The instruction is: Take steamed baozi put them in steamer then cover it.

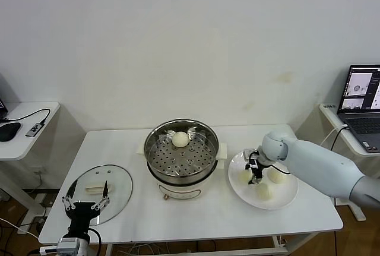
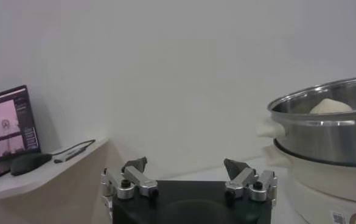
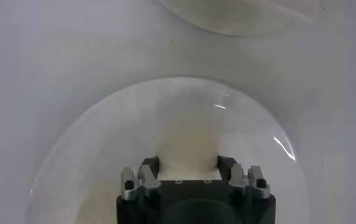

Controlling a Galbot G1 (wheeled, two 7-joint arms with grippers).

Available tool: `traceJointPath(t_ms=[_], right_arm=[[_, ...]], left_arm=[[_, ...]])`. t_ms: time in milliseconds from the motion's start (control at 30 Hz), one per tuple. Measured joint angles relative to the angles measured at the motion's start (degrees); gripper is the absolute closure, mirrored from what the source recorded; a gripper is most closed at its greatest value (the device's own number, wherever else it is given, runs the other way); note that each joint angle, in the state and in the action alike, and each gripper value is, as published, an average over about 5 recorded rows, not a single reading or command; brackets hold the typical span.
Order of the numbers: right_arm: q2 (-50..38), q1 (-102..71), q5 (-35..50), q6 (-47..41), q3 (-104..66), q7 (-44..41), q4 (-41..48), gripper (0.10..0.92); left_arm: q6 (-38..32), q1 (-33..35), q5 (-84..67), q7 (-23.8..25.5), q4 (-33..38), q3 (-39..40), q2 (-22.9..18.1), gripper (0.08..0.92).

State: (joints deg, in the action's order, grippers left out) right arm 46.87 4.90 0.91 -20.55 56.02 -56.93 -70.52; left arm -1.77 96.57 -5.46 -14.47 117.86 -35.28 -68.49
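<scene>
Jaws of right gripper [image 1: 255,171] around baozi [image 3: 187,148]

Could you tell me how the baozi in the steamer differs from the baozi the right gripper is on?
The baozi in the steamer sits alone on the perforated tray, untouched; the gripped baozi lies on the white plate beside two others. The first is clear of both arms, while the right gripper has its fingers on either side of the second. Both are smooth, round and cream-white.

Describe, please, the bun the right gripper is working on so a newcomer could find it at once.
Find the white plate right of the steamer. Three buns lie on it; the one nearest the steamer is it, alone in having the right gripper closed around it.
</scene>
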Motion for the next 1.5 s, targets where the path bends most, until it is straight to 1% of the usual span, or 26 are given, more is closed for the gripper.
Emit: traceJointPath(t_ms=[200, 367, 633, 833, 1000, 1233, 1500], right_arm=[[-2.49, 7.57, 4.33, -1.16, 3.76, -0.62, -3.55, 0.407], [-3.07, 16.67, 9.64, -2.66, 8.39, -0.41, -6.47, 0.405], [0.07, 28.89, 20.25, -6.64, 14.28, 1.72, -9.7, 0.398], [6.92, 31.84, 27.43, -10.63, 15.61, 4.75, -9.18, 0.397], [14.56, 31.15, 30.87, -13.16, 15.64, 7.08, -6.3, 0.397], [24.63, 28.15, 32.76, -15.51, 15.79, 9.16, -0.7, 0.397], [32.88, 24.13, 33.3, -17.29, 15.53, 11.2, 5.17, 0.397]], left_arm=[[0.15, -0.56, 0.0, 0.02, 0.16, 0.63, 0.2, 0.177], [0.15, -1.03, -0.08, 0.03, 0.3, 1.18, 0.65, 0.177], [-0.07, -1.56, -0.76, -0.04, 0.23, 1.31, 1.18, 0.177], [-0.1, -2.06, -0.91, -0.13, 0.16, 1.28, 0.8, 0.177], [-0.12, -2.16, -0.8, -0.13, 0.22, 0.95, 0.23, 0.177], [-0.26, -1.56, -0.8, -0.15, 0.43, 0.06, 0.01, 0.177], [-0.68, -1.41, -0.76, -0.17, 0.29, -0.16, -0.4, 0.177]])
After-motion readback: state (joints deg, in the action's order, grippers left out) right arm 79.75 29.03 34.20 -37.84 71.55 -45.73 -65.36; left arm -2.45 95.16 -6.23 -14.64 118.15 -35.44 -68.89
